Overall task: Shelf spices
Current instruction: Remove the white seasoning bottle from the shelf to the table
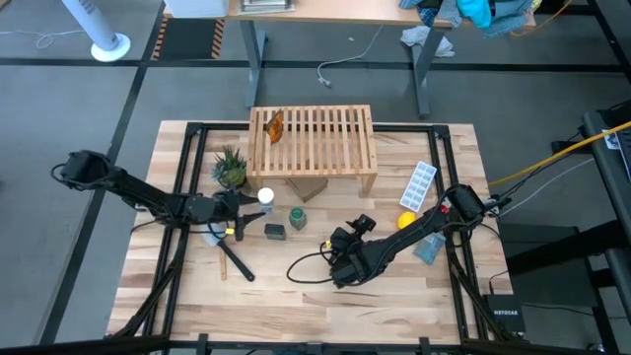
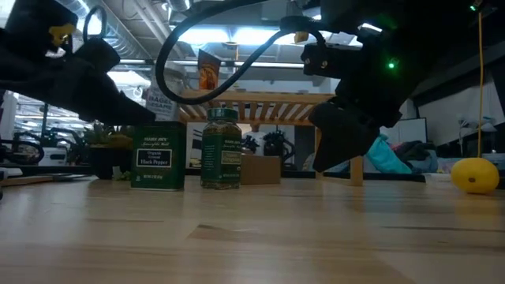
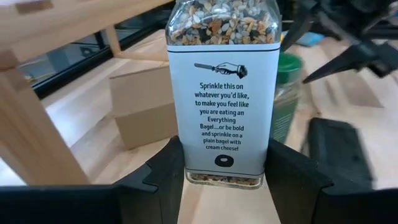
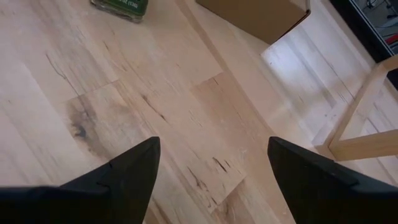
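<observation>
My left gripper [image 1: 254, 200] is shut on the white-capped jar [image 1: 264, 196] of seeded seasoning [image 3: 222, 81], just in front of the shelf's [image 1: 312, 138] left end. An amber bottle [image 1: 275, 125] lies on the shelf's slatted top. The green-lidded jar [image 1: 298, 217] and the dark tin [image 1: 275, 232] stand upright on the table close to the held jar. My right gripper [image 1: 337, 258] hangs open over bare wood nearer the front, with nothing between its fingers [image 4: 130, 171]. My left gripper pinches the jar's lower part [image 3: 186, 163] between its two fingers [image 3: 165, 171], one on each side of the white label. The fingers come nearly level from the table's left. The jar stands upright; its label [image 2: 160, 102] shows above the tin's top, so it seems clear of the table.
A potted plant [image 1: 231, 168] stands left of the jar, and a cardboard box [image 1: 308, 187] sits under the shelf. A yellow lemon-like ball [image 1: 405, 221] and a white-blue tray [image 1: 421, 185] lie at right. A dark stick [image 1: 235, 261] lies near the front, and a cable loop [image 1: 306, 266] hangs from my right arm.
</observation>
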`<act>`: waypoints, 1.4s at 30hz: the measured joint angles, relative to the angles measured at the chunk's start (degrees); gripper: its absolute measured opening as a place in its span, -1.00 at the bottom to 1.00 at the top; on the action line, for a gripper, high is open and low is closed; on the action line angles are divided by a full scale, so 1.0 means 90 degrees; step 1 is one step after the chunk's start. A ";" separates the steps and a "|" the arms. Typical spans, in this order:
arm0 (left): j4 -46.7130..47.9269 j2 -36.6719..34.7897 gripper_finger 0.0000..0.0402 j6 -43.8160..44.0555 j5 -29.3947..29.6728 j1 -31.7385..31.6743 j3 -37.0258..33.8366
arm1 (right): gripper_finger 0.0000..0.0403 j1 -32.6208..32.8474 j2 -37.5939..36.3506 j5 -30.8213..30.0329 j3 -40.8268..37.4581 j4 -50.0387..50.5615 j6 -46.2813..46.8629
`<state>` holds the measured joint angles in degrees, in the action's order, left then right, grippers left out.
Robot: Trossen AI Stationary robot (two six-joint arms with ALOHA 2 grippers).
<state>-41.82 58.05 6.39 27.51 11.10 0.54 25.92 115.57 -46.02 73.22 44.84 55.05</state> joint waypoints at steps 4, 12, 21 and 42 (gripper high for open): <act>-0.0460 0.0512 -0.13 -0.0115 -0.0005 -0.0236 0.0000 | 0.50 -0.0001 0.0000 -0.0004 0.0001 0.0000 -0.0002; -0.1312 0.1484 -0.13 -0.0084 -0.0246 -0.0583 0.0017 | 0.50 -0.0001 0.0000 -0.0005 0.0001 -0.0002 -0.0003; -0.1799 0.2688 -0.13 -0.0248 -0.0470 -0.0623 0.0458 | 0.50 0.0000 0.0000 -0.0003 0.0001 -0.0031 -0.0005; -0.1747 0.3776 -0.13 -0.0225 -0.0491 -0.0620 0.0879 | 0.50 -0.0001 0.0000 0.0012 0.0001 -0.0130 -0.0007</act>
<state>-57.54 92.03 4.37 23.09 5.52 8.45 25.91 115.57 -45.91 73.23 43.66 54.98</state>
